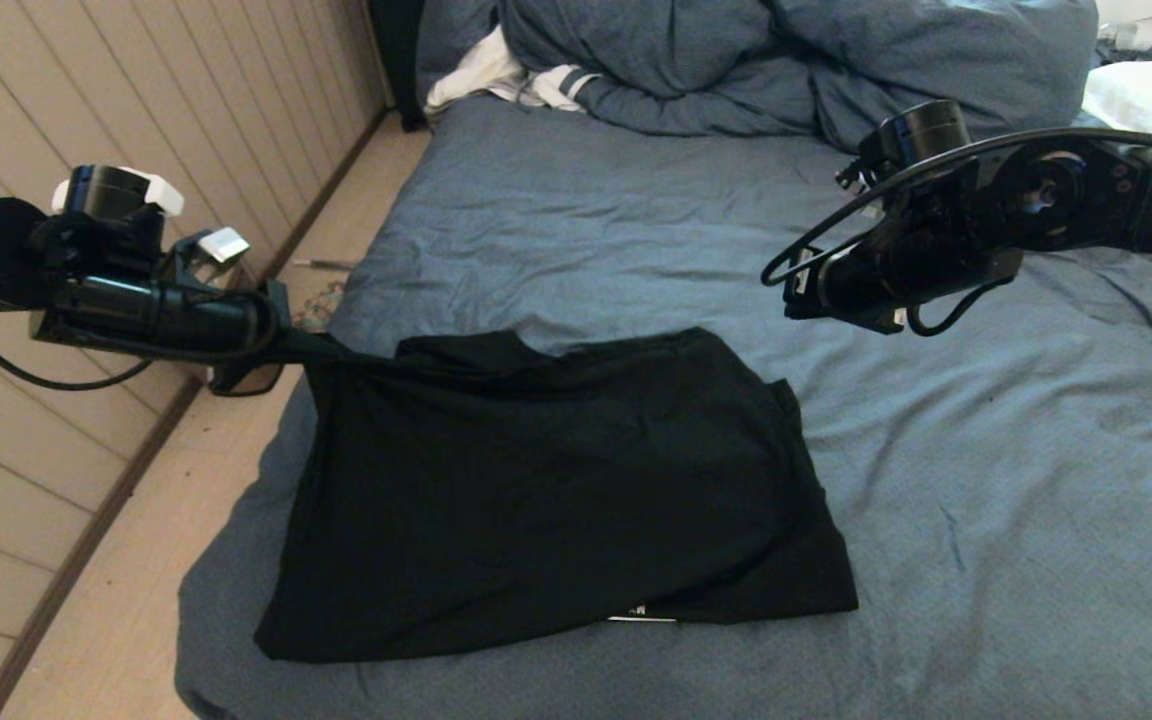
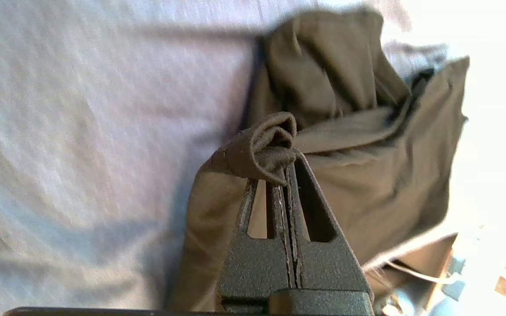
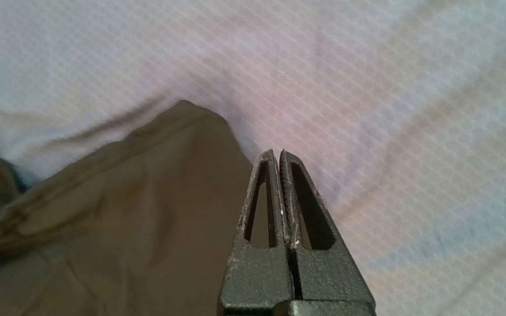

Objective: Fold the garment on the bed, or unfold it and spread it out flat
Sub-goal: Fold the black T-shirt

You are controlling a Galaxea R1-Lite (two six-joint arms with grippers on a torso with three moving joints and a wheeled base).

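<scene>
The garment (image 1: 556, 480), plain black side up, lies loosely folded on the bed (image 1: 986, 500) near its left edge. A bit of white lettering peeks out at its near hem. My left gripper (image 1: 308, 347) is shut on the garment's far-left corner and holds it stretched out past the bed's edge. In the left wrist view a rolled fold of the garment (image 2: 367, 175) is pinched at the tips of the left gripper (image 2: 286, 169). My right gripper (image 1: 794, 292) hovers above the sheet beyond the garment's far-right corner. The right gripper (image 3: 277, 153) is shut with nothing in it, beside the garment (image 3: 125, 210).
A bunched blue duvet (image 1: 786, 60) and a white cloth with dark stripes (image 1: 496, 75) lie at the head of the bed. Bare floor (image 1: 136, 560) and a panelled wall (image 1: 36, 100) run along the bed's left side. Wrinkled sheet stretches to the garment's right.
</scene>
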